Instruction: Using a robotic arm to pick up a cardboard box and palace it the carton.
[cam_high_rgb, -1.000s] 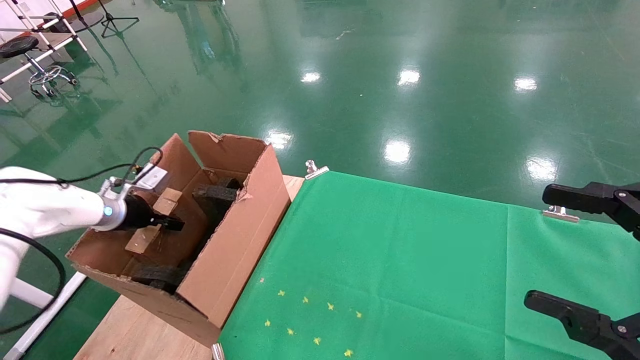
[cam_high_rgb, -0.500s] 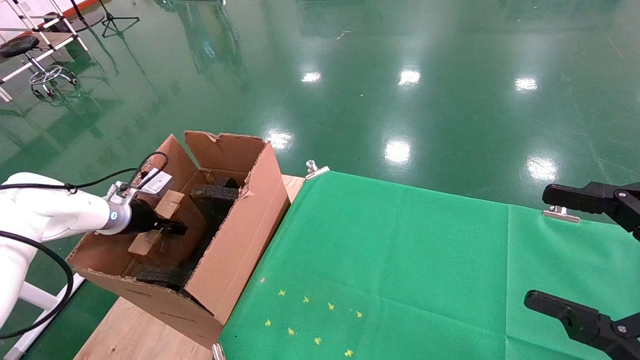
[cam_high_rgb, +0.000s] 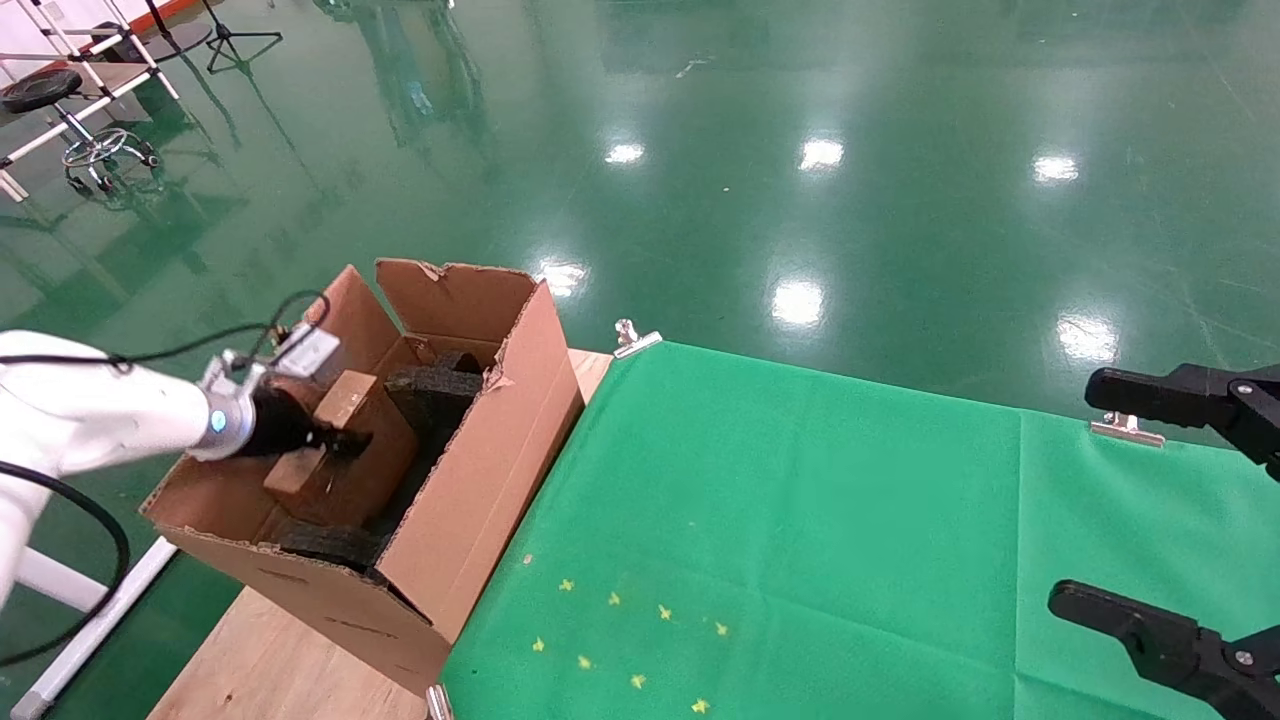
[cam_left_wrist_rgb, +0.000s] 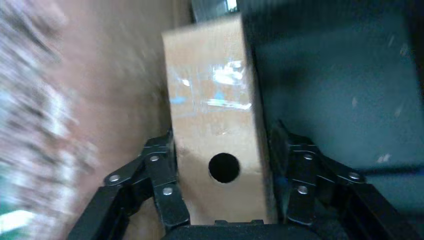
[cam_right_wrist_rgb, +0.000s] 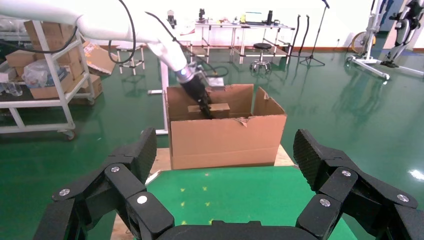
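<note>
Reddish-brown cardboard fills our head view: the cardboard box (cam_high_rgb: 345, 455) sits down inside the carton (cam_high_rgb: 470, 480), our left gripper (cam_high_rgb: 335, 442) already letting go. Our right gripper (cam_high_rgb: 1165, 510) idles agape over the green cloth (cam_high_rgb: 800, 520). In the left wrist view, our fingers (cam_left_wrist_rgb: 162, 182) flank the box's holed side. The right wrist view shows the glossy green floor (cam_right_wrist_rgb: 320, 95) and workbenches (cam_right_wrist_rgb: 240, 30).
</note>
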